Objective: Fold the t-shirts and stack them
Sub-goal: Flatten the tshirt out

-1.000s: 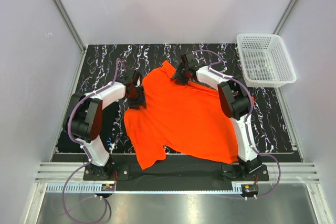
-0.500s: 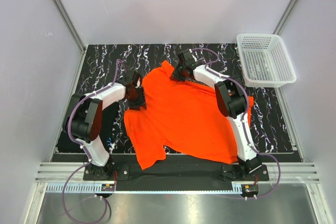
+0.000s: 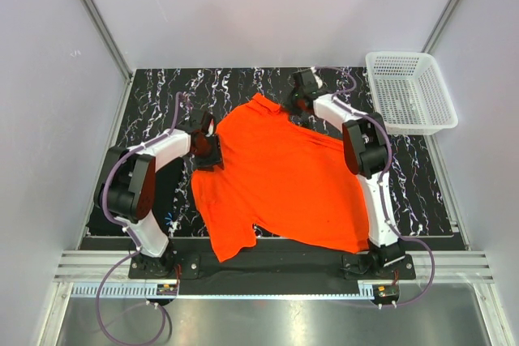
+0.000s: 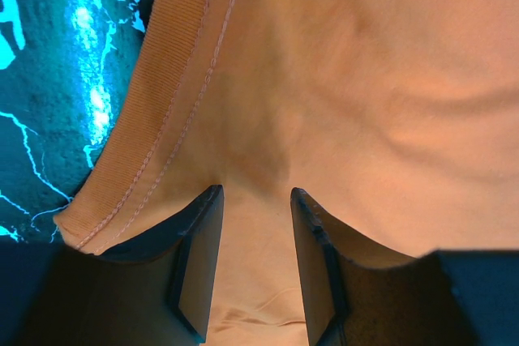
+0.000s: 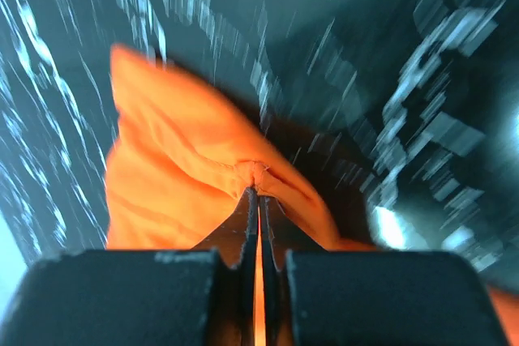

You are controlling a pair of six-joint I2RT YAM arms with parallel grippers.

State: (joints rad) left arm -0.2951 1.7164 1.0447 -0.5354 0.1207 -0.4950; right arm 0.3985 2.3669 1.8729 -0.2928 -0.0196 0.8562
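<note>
The orange-red t-shirt lies spread flat on the marbled mat, not yet folded. My right gripper is pinched tight on a small peak of cloth at the shirt's far edge. My left gripper sits at the shirt's left edge beside a ribbed hem, jaws parted over the cloth, nothing clamped. I judge the fabric light and limp. It will sag and drag, so stitched hems and corners are my holds.

The orange-red t-shirt lies spread, lightly wrinkled, skewed across the middle of the marbled mat.
</note>
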